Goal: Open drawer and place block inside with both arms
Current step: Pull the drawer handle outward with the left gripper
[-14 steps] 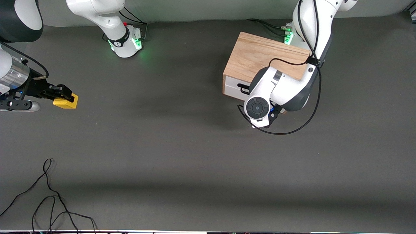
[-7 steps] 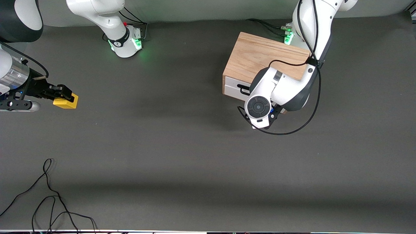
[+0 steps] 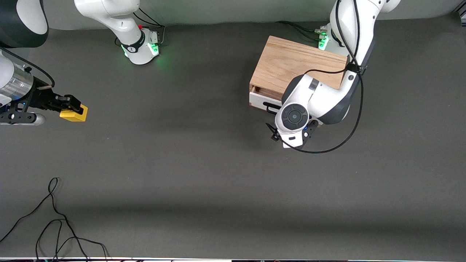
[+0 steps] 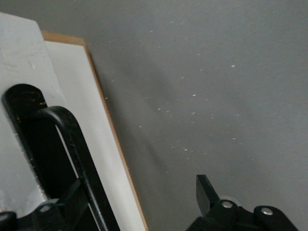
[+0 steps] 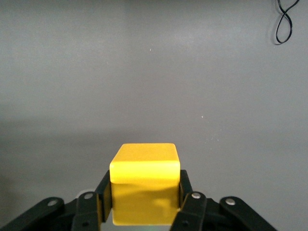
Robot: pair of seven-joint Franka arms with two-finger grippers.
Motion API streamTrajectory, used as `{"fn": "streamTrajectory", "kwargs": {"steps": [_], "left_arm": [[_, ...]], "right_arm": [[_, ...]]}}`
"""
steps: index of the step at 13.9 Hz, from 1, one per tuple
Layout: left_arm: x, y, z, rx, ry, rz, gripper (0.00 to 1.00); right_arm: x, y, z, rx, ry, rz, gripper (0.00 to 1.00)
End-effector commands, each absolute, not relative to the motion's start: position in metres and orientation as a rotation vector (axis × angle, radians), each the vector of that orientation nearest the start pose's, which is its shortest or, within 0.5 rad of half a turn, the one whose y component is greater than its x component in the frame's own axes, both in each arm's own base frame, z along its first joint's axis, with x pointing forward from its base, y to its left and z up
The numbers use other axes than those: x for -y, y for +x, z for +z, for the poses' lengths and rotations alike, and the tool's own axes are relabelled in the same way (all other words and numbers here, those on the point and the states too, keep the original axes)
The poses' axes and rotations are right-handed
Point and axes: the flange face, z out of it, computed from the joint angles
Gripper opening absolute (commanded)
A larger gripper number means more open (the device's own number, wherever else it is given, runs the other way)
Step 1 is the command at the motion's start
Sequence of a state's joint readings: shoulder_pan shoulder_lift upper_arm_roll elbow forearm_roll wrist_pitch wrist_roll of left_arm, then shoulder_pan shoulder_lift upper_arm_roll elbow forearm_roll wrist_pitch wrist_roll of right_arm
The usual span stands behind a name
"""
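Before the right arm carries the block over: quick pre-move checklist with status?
1. right gripper shut on block: ok.
2. Block lifted off the table: ok.
3. drawer open enough to take the block: not ok, only a narrow gap shows under the cabinet top.
4. left gripper at the handle: ok; jaws not closed on it.
5. Table between block and drawer free of objects: ok.

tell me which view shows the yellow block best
The right wrist view: the yellow block fills the foreground, clamped in the right pincer. The front view shows it small in the air near the picture's left side; the left wrist view misses it.
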State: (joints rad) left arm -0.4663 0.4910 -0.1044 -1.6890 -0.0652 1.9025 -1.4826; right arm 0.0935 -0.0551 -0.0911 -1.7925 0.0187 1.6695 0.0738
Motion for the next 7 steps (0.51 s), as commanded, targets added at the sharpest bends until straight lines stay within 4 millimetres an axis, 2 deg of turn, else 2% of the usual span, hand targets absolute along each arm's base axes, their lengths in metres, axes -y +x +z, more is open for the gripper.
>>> {"fn": "streamTrajectory", "kwargs": {"steps": [1,4,7], "left_arm": [[0.331,0.557,0.31,1.325,-2.687,0.293,0.98],[0.318,0.57,0.317,1.313,-2.751,0.275,0.98],[0.317,0.576,0.32,1.326,-2.785,0.243,0.98]], "right_arm": [[-0.001,0.534,0.561,-0.147,-3.131,0.109,0.31],[-0.001,0.534,0.561,-0.144,-3.131,0.109,0.31],[-0.001,0.534,0.56,-0.147,-3.131,0.112,0.31]]}}
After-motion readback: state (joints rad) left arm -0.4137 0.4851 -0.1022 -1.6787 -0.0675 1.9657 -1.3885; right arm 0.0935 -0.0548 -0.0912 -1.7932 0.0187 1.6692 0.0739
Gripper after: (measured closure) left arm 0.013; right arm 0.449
